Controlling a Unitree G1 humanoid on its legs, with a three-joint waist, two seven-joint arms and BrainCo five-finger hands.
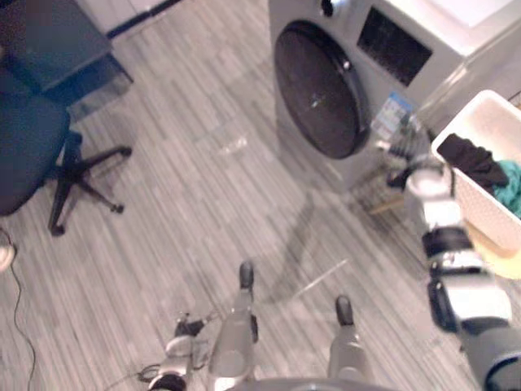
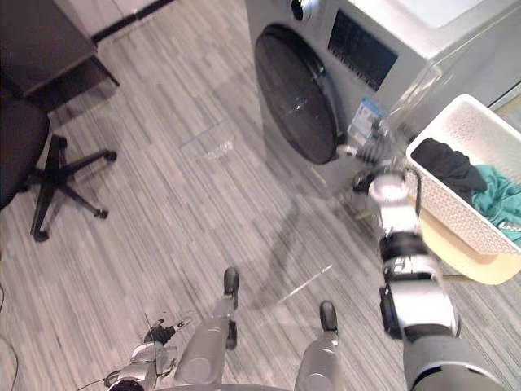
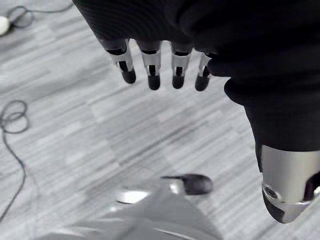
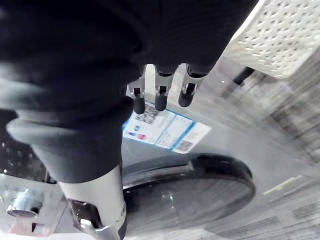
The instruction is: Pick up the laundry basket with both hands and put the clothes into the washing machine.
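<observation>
A white perforated laundry basket (image 1: 476, 204) stands at the right on a low beige round stand (image 2: 448, 252). It holds a black garment (image 1: 474, 159) and a teal garment (image 1: 510, 183). Left of it is the grey washing machine (image 1: 456, 49), its dark round door (image 1: 317, 90) closed. My right hand (image 2: 370, 163) is raised between the machine's front corner and the basket, open, with straight fingers (image 4: 160, 97) near a label (image 4: 160, 131) beside the door. It holds nothing. My left hand (image 2: 151, 342) hangs low at the lower left, open, its fingers (image 3: 152, 70) over bare floor.
A dark office chair (image 1: 32, 147) on a star base stands at the left, with a dark desk (image 1: 49, 41) behind it. Striped grey floor lies between the chair and the machine.
</observation>
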